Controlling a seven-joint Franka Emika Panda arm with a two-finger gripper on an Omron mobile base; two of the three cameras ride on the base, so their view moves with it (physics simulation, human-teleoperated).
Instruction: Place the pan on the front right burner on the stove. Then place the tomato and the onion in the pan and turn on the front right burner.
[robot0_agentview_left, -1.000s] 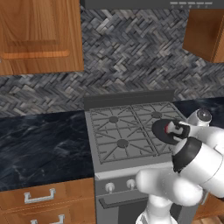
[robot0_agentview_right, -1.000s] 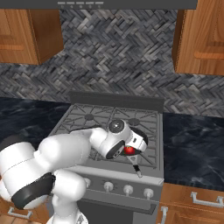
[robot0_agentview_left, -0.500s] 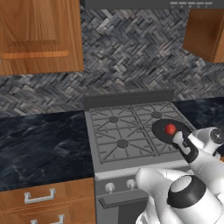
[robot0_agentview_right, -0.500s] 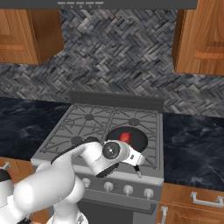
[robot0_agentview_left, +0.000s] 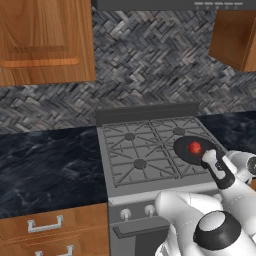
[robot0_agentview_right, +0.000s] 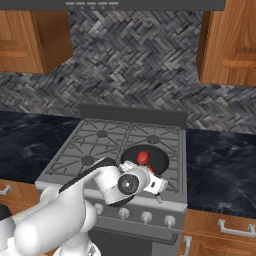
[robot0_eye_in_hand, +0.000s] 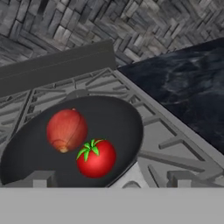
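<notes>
Grey gas stove: shallow black pan holds red-brown onion and green-topped tomato; your jaws spread empty. Small white knobs likely stiff; pinch squarely.

Pan: round, dark, shallow, flat on stove grates just ahead of the gripper. Tomato: bright red, green stem up, nearest the fingers. Onion: dull red-brown, touching tomato, just beyond it.

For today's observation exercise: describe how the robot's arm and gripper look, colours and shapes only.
The arm is made of glossy white, rounded segments with dark grey-black joints. A round dark cap sits near the wrist. The gripper has two small, blocky grey fingertips.
</notes>
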